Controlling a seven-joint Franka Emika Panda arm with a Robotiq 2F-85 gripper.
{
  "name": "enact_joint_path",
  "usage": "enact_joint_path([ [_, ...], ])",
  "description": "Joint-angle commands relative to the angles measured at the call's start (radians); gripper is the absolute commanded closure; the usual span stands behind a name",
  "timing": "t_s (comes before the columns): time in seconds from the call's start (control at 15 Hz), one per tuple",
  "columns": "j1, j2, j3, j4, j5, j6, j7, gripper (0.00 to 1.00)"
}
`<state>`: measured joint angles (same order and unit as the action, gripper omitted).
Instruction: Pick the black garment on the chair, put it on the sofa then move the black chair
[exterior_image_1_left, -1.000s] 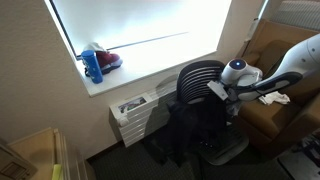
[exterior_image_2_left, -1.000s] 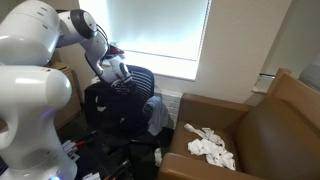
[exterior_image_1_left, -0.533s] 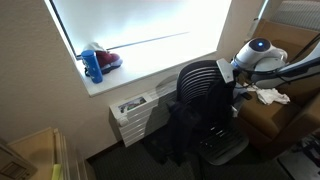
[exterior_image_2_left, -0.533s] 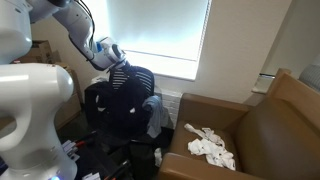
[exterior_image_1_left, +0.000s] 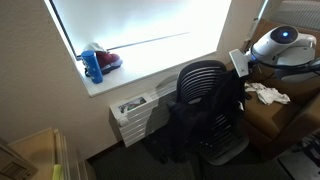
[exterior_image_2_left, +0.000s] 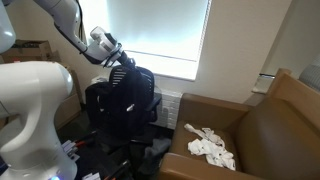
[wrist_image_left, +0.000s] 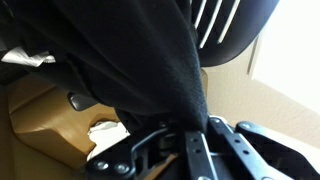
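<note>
The black garment (exterior_image_1_left: 200, 125) hangs in a long fold from my gripper (exterior_image_1_left: 237, 74), pulled up above the seat of the black chair (exterior_image_1_left: 198, 78). In an exterior view the gripper (exterior_image_2_left: 119, 65) holds the garment (exterior_image_2_left: 125, 100) by its top, and the cloth covers most of the chair. In the wrist view my gripper (wrist_image_left: 196, 137) is shut on a bunch of the garment (wrist_image_left: 130, 60), with the chair's mesh back (wrist_image_left: 232, 22) behind it. The brown sofa (exterior_image_1_left: 262, 118) (exterior_image_2_left: 262, 125) stands beside the chair.
A white cloth (exterior_image_1_left: 266, 95) (exterior_image_2_left: 210, 146) lies on the sofa seat. A blue bottle (exterior_image_1_left: 93, 66) and a red item (exterior_image_1_left: 109, 60) sit on the window sill. A white wall unit (exterior_image_1_left: 135, 110) stands under the window, behind the chair.
My gripper has risen and moved away from the chair back toward the sofa side, drawing the black garment up with it. The chair has stayed in place.
</note>
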<state>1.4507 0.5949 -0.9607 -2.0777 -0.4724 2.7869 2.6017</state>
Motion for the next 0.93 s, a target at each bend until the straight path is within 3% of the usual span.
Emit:
enact_joint_path([
  [0.0,-0.005,-0.002,0.005,0.001,-0.003,-0.003,0.0,0.93],
  [0.07,-0.001,0.003,0.005,0.008,-0.007,-0.026,0.0,0.98],
  [0.2,0.078,0.081,-0.124,0.06,0.162,-0.014,0.001,0.98],
  [0.27,0.038,0.007,-0.11,0.076,0.16,-0.056,0.001,0.98],
  [0.47,0.084,-0.064,-0.221,0.106,0.233,-0.149,0.003,0.98],
  [0.8,0.207,-0.145,-0.504,0.154,0.338,-0.33,0.001,0.98],
  [0.87,0.205,-0.302,-0.487,0.113,0.23,-0.202,-0.113,0.98],
])
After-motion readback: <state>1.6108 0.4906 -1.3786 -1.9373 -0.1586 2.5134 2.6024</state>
